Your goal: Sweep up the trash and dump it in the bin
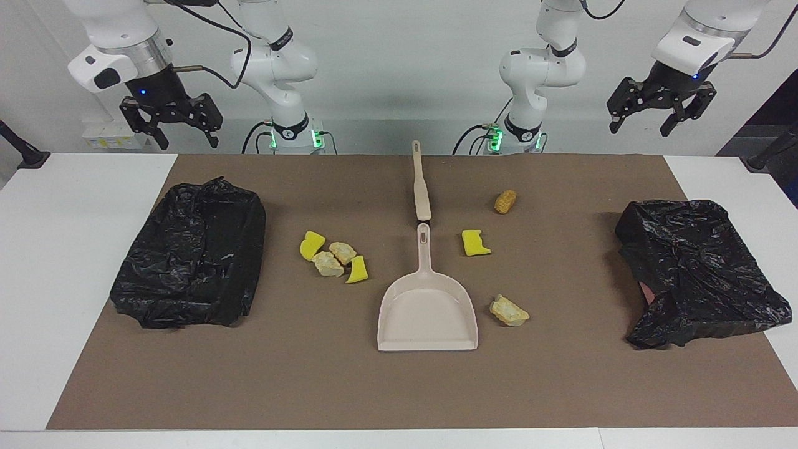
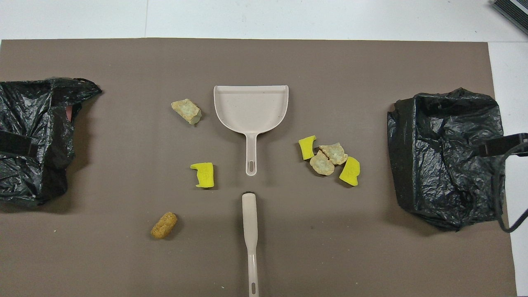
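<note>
Several bits of trash lie on the brown mat: a cluster of yellow sponge pieces and pale tan chunks point(image 1: 333, 257) point(image 2: 330, 159), a lone yellow sponge piece point(image 1: 475, 243) point(image 2: 203, 175), a tan chunk point(image 1: 509, 310) point(image 2: 187, 110) and a brown nugget point(image 1: 505, 201) point(image 2: 164, 225). The beige dustpan point(image 1: 427, 315) point(image 2: 251, 103) lies flat mid-mat, its handle toward the robots. In line with it, nearer the robots, lies a beige brush point(image 1: 422, 187) point(image 2: 250, 222). A bin lined with a black bag point(image 1: 190, 252) point(image 2: 447, 156) stands at the right arm's end. My right gripper point(image 1: 187, 140) and left gripper point(image 1: 641, 128) hang open and empty, high above the table's ends.
A second bag-lined bin point(image 1: 698, 271) point(image 2: 33, 136) stands at the left arm's end. White table point(image 1: 75, 249) borders the mat on both ends. The cluster lies between the dustpan and the right arm's bin; the other three bits lie on the left arm's side of the dustpan.
</note>
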Controlling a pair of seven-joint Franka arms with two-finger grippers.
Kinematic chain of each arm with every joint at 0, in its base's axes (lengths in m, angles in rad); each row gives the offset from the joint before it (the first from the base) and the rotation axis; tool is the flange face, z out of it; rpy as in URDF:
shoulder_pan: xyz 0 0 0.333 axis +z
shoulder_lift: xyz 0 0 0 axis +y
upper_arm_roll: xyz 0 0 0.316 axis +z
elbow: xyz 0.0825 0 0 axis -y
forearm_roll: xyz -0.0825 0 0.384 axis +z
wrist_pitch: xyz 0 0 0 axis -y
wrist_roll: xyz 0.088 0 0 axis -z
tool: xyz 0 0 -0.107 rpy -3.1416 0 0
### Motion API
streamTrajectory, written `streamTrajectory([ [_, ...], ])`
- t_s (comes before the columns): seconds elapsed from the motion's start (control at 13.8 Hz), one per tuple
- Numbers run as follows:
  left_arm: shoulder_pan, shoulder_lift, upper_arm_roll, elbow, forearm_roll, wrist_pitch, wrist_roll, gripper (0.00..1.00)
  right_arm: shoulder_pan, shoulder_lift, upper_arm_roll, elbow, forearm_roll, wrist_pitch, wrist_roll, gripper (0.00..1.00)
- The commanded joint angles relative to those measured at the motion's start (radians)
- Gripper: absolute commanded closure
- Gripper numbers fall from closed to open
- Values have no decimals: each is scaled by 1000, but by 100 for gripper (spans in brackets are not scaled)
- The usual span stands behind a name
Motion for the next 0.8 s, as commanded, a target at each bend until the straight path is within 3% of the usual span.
streamTrajectory([
  [0.0, 9, -15, -7, -24, -16, 2, -11, 0, 0, -12, 2, -5, -3, 7, 3, 0],
  [0.44, -6, -26, -36, -31, -16, 3, -18, 0, 2, -24, 4, -25, -10, -10, 9, 0],
  [0.73, 28, -130, -146, -206, -23, 107, -43, 0, 40, -18, 4, -59, -3, 9, 20, 0],
])
